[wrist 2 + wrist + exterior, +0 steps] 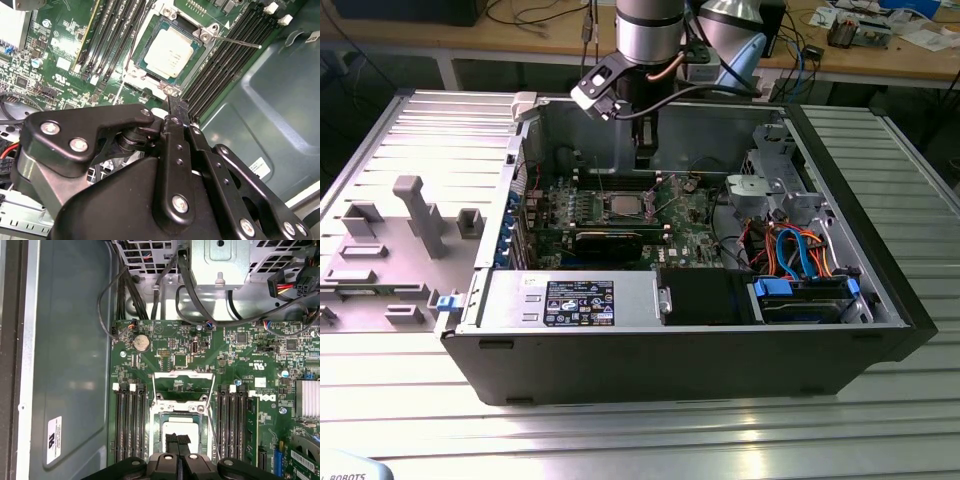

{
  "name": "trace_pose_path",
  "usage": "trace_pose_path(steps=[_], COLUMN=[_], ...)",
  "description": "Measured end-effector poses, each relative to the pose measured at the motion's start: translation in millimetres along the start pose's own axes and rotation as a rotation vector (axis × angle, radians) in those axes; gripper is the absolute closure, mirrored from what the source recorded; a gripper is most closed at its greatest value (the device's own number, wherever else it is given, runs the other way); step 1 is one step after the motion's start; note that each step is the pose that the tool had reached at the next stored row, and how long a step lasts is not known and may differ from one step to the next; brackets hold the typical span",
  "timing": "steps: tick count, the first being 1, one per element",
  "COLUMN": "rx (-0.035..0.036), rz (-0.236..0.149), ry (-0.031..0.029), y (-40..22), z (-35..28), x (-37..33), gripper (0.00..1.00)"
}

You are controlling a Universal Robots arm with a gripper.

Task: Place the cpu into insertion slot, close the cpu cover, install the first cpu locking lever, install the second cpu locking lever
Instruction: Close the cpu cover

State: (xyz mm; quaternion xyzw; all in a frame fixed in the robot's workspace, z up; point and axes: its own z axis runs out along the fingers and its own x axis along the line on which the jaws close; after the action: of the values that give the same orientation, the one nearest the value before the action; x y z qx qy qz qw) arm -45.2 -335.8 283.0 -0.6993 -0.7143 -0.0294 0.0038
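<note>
Second wrist view showed the cpu [170,50] lying flat in the insertion slot [141,64], its pale metal top bare. A thin locking lever [235,42] stuck out free beside the socket. First wrist view added what that one lacked: the cpu cover [183,375] stood open on the side of the socket far from the claw, with green board visible through its window. The gripper [178,440] hung over the socket, its fingers pressed together with nothing between them. Memory slots [129,425] flanked the socket on both sides. Exterior view placed it all: the socket sat mid-way along the motherboard [690,225] inside the open computer case [670,350], with orange and blue drive cables [790,250] toward the exterior view's right.
</note>
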Motion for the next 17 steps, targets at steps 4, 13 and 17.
trace_pose_path(steps=[4,13,17], rx=[0.0,0.0,0.0], rz=[0.0,0.0,0.0], ry=[0.0001,0.0001,-0.0004], y=[2.1,6.9,8.8], z=[0.1,0.3,0.4], x=[0.3,0.8,2.1], gripper=[0.89,0.89,0.89])
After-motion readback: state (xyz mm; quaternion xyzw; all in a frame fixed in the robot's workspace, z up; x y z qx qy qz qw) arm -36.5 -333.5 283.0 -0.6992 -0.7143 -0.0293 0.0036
